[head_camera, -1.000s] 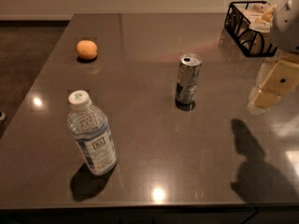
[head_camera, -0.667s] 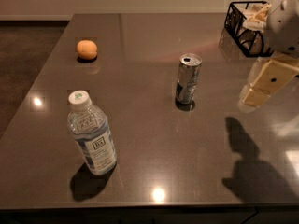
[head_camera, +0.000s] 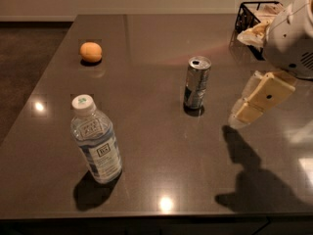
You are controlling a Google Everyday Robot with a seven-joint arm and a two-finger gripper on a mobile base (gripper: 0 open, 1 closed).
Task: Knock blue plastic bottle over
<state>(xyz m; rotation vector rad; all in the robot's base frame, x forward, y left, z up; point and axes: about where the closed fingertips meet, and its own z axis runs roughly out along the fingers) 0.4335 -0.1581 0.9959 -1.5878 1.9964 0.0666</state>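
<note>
Right of can (head_camera: 197,82), tool (head_camera: 244,113) hovers; blue plastic bottle (head_camera: 96,143) upright (front left).

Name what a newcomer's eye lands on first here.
The blue plastic bottle stands upright at the near left of the dark table. The gripper hangs over the table's right side, right of the upright drink can at centre, well apart from the bottle. An orange sits far left; a black wire basket sits at the far right corner.
</note>
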